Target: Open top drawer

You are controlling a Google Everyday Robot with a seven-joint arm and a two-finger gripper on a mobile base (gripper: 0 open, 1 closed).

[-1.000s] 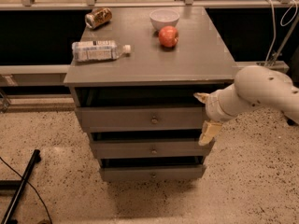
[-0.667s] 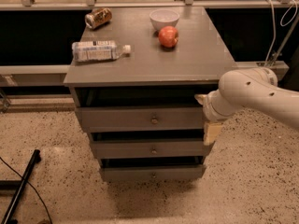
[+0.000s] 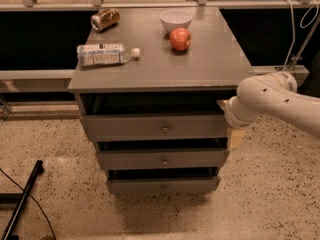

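Observation:
The top drawer (image 3: 125,128) is the widest of three grey drawers under the cabinet top, with a small round brass knob (image 3: 164,129) at its centre. A dark gap shows above its front. The mid-width drawer (image 3: 135,160) and the narrowest drawer (image 3: 140,185) sit below it. My gripper (image 3: 229,121) is at the right end of the top drawer's front, well to the right of the knob. Its two beige fingers stand apart, one up at the drawer's top corner (image 3: 222,103), one lower (image 3: 235,137). It holds nothing.
On the cabinet top (image 3: 215,59) lie a plastic bottle (image 3: 105,54), a can (image 3: 105,19), a white bowl (image 3: 175,19) and a red apple (image 3: 180,39). A black pole (image 3: 22,204) lies on the speckled floor at left. Cables (image 3: 296,29) hang at right.
My arm has swung a little to the left and closer to the cabinet. The gripper stays at the right end of the top drawer. The drawers have not moved.

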